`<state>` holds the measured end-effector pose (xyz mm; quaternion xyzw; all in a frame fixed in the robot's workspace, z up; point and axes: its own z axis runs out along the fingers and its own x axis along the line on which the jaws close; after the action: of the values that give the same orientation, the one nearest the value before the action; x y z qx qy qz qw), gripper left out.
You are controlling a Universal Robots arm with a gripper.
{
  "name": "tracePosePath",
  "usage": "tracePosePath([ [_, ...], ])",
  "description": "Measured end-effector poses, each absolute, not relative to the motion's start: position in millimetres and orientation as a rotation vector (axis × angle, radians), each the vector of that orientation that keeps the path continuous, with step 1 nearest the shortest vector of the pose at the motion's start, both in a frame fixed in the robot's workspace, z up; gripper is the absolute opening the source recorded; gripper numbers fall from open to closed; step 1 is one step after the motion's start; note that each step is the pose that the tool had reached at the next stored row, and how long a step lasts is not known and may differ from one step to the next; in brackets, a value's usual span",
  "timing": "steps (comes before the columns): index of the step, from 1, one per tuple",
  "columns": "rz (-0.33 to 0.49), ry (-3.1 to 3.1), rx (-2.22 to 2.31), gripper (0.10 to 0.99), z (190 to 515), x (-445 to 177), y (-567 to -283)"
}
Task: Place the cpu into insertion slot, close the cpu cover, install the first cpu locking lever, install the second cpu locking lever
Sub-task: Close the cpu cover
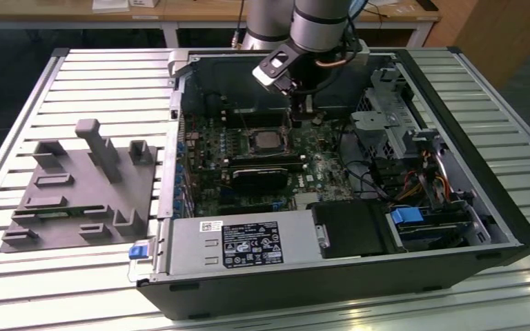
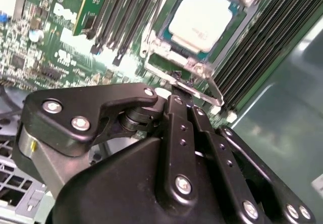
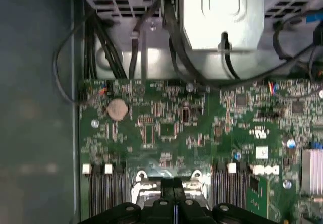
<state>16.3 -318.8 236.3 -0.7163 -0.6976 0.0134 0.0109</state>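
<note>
cpu (image 2: pixel 202 19) in insertion slot (image 2: pixel 165 38), second wrist view | gripper (image 2: pixel 177 89) closed, both wrist views

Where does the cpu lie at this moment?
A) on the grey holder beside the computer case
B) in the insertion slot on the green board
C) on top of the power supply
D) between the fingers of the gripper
B: in the second wrist view the cpu sits flat inside the insertion slot, and the gripper beside it carries no chip.
</note>
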Motion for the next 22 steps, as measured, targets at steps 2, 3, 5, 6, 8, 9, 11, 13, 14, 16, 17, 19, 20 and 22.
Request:
tracePosePath([
  [2,0.042,-2.177,-2.235,0.102,236.3,11.8,-318.8],
  [3,0.042,-2.177,-2.235,0.102,236.3,9.8,-318.8],
  [5,0.042,-2.177,-2.235,0.102,236.3,6.9,-318.8],
  [6,0.042,-2.177,-2.235,0.102,236.3,5.8,-318.8],
  [8,0.042,-2.177,-2.235,0.102,236.3,3.8,-318.8],
  [9,0.042,-2.177,-2.235,0.102,236.3,2.7,-318.8],
  [11,0.039,-2.177,-2.235,0.102,236.2,-0.2,-318.7],
  [13,0.035,-2.178,-2.236,0.102,235.9,-3.5,-318.7],
  [14,0.032,-2.179,-2.237,0.102,235.7,-5.2,-318.8],
  [16,0.024,-2.181,-2.239,0.102,235.0,-8.6,-318.8],
  [17,0.019,-2.183,-2.241,0.102,234.5,-10.2,-318.9],
  [19,0.009,-2.186,-2.244,0.102,233.7,-13.2,-319.0],
  [20,0.003,-2.188,-2.246,0.102,233.4,-14.8,-319.0],
  [22,-0.005,-2.190,-2.248,0.102,233.0,-18.6,-319.2],
])
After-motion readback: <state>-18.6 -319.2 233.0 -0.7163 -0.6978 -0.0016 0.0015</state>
